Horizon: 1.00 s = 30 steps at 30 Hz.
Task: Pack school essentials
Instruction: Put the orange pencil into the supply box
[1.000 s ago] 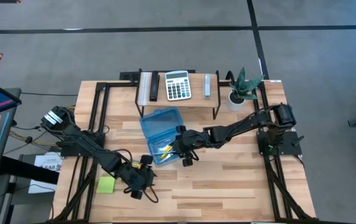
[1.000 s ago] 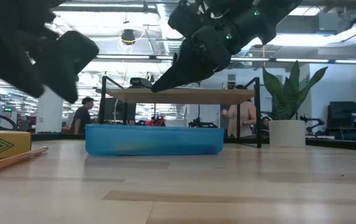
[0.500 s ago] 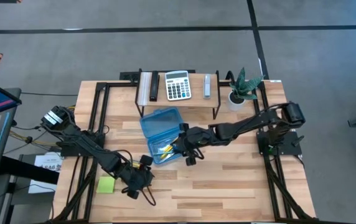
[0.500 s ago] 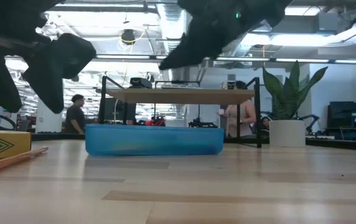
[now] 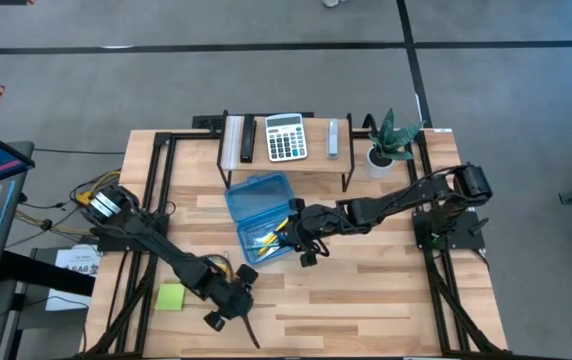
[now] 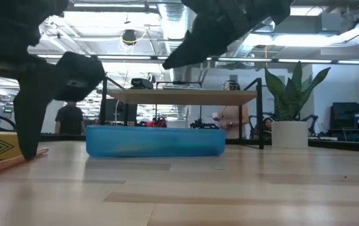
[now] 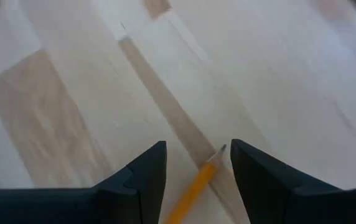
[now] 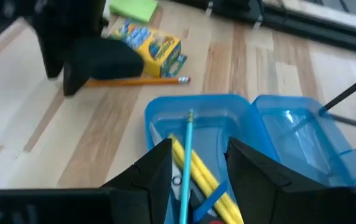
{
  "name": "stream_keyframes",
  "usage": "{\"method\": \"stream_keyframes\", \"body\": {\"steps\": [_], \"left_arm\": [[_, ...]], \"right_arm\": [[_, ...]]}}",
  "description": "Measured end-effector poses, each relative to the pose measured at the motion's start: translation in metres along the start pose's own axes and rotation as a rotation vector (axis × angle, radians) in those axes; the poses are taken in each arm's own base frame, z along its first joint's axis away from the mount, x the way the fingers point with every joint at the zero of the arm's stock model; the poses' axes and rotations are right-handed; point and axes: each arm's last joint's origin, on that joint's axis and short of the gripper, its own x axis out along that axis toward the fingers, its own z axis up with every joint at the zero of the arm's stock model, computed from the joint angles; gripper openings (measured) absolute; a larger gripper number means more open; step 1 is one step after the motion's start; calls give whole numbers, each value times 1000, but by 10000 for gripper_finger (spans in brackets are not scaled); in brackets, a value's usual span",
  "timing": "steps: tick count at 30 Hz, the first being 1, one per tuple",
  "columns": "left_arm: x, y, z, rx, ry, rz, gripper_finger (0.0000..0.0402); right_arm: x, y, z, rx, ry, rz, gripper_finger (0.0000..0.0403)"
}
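One crayon box [image 8: 154, 48], three pencils [image 8: 137, 80]

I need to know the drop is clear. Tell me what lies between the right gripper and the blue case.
Nothing. In the right wrist view the right gripper hangs directly over the blue case, with only the yellow pencils, teal pen, scissors and a blue item already inside.

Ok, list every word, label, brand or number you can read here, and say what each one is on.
None can be read as text.
crayon box: colourful print on its face, too blurred to read.
calculator: key markings too small to read.
white sheet beside the table: dark print, too small to read.
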Motion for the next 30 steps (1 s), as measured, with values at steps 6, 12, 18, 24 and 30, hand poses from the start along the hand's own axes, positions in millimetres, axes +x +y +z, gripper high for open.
{"method": "stream_keyframes", "body": {"steps": [6, 12, 18, 24, 30], "left_arm": [[14, 0, 5, 30, 111, -47, 167], [15, 1, 3, 35, 136, -64, 167], [15, 1, 1, 29, 161, -76, 167], [15, 1, -1, 28, 181, -86, 167], [15, 0, -3, 33, 194, -86, 155]], "right_arm": [[0, 0, 0, 0, 1, 0, 169], [0, 0, 0, 0, 6, 1, 169], [0, 0, -1, 0, 11, 2, 167], [0, 0, -1, 0, 13, 2, 167], [0, 0, -1, 0, 13, 2, 164]]}}
